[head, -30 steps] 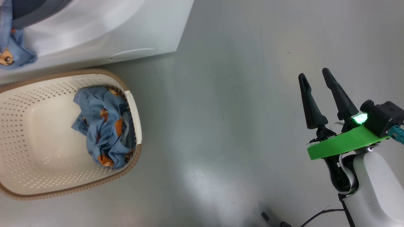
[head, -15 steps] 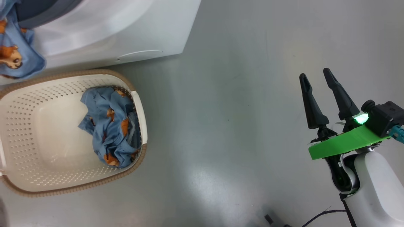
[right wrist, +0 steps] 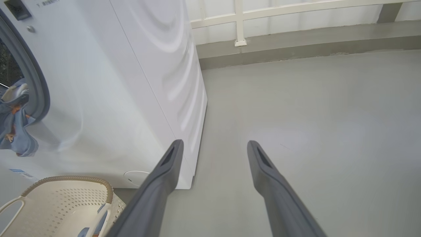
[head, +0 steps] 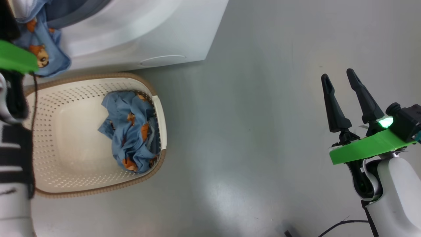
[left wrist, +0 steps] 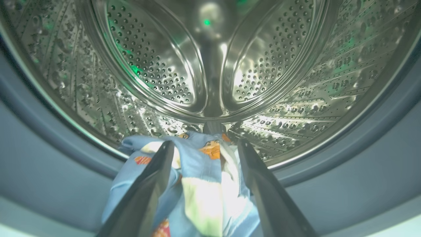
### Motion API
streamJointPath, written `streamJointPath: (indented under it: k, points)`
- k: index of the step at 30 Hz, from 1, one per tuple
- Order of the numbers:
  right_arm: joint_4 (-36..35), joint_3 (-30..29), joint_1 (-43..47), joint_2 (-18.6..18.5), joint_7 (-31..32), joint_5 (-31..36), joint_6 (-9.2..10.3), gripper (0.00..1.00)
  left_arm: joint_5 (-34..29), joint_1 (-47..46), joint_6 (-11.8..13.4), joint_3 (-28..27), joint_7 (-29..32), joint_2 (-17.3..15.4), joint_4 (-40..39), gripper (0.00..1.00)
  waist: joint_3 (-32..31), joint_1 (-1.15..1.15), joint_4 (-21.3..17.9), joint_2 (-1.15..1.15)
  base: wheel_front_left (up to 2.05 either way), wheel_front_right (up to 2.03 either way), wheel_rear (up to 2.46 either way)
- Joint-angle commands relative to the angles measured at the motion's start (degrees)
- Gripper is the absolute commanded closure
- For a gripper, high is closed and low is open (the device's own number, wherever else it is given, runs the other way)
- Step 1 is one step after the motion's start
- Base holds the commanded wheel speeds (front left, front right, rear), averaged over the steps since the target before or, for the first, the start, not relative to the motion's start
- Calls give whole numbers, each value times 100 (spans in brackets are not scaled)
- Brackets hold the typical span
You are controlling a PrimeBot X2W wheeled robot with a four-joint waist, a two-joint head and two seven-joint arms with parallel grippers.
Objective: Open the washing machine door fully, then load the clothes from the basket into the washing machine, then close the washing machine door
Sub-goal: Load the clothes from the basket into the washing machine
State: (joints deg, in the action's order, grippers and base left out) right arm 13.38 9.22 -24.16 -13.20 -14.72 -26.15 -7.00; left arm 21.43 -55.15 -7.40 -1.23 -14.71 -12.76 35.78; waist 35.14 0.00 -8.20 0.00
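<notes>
The white washing machine (head: 148,29) stands at the top left, its door out of view. One light blue bear-print garment (left wrist: 204,184) hangs over the grey seal (left wrist: 49,158), partly in the steel drum (left wrist: 148,65). My left gripper (left wrist: 205,143) is open at the drum's mouth, its fingers either side of that garment. The same garment (head: 49,56) dangles down the machine's front. More clothes (head: 133,131) lie bunched at the right end of the cream basket (head: 98,76) on the floor below. My right gripper (head: 337,74) hovers open over bare floor far to the right, holding nothing.
My left arm's green plate (head: 13,59) and pale forearm (head: 13,164) cover the basket's left end. The machine's round lower cap (head: 162,60) faces the basket. A white railing and low wall (right wrist: 240,23) close off the grey floor behind. A dark cable (head: 338,225) trails by my right arm.
The head camera has turned, shifting the whole picture rightward, and my left arm now shows at the left edge. My left gripper has gone from shut to open. The right gripper has not moved.
</notes>
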Motion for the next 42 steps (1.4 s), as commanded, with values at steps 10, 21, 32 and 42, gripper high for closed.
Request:
streamJointPath:
  k: [10, 21, 32, 42]
  points:
    - [-106, 46, 227, -150, -28, 56, -48, 0, -228, 1480, -9, -263, -29, 122, -1022, 0, -249, 0, 223, 0, 0, 0, 0]
    - [-99, 61, 312, -219, -28, 35, -48, 0, -312, 2845, -9, -498, -29, 410, -1795, 0, -391, 0, 321, 0, 0, 0, 0]
    - [-87, 109, 338, -246, -28, 33, -48, 0, -476, 3715, -9, -832, -29, 585, -2491, 0, -456, 0, 340, 0, 0, 0, 0]
    - [-90, 103, 341, -260, -28, 40, -48, 0, -501, 3983, -9, -948, -29, 728, -2765, 0, -487, 0, 350, 0, 0, 0, 0]
